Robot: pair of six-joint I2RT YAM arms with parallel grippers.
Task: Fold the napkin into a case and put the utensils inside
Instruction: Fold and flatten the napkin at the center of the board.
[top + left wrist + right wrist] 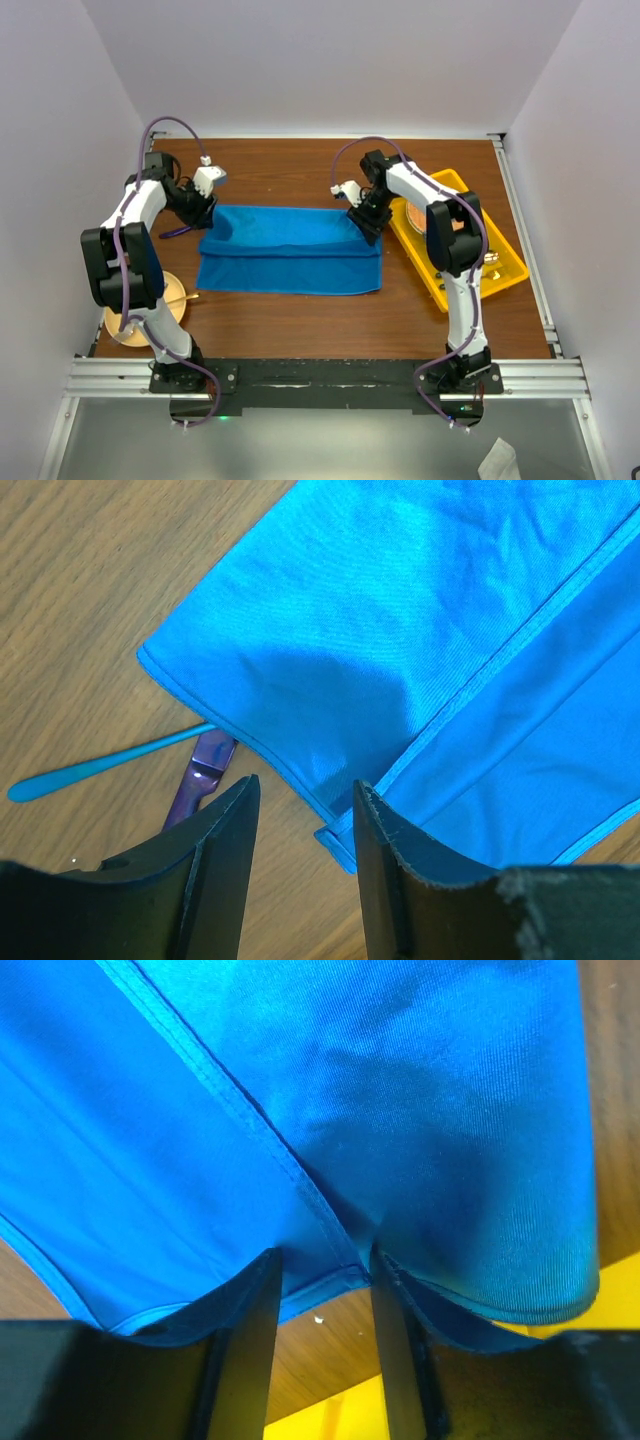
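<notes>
Napkin [290, 258] lies folded in a long blue band across the desk [300, 330], and each arm reaches forward, elbow bent and wrist tipped down, over one end of the folded flap's hem, probably to take that hem for the next fold. Left end effector [306, 786] and right end effector [325, 1260] straddle that hem with fingers apart, clamping nothing that shows. Utensils [203, 776] — one blue, one purple — lie on the wood at the left corner, running up to the cloth's edge.

Top view: napkin [290, 262] lies flat mid-frame on the table [300, 325]. Utensils [205, 765] stick out from under its left end. Tray [500, 280] sits just right of it, and a bowl [176, 290] sits lower left, partly behind the left arm.
</notes>
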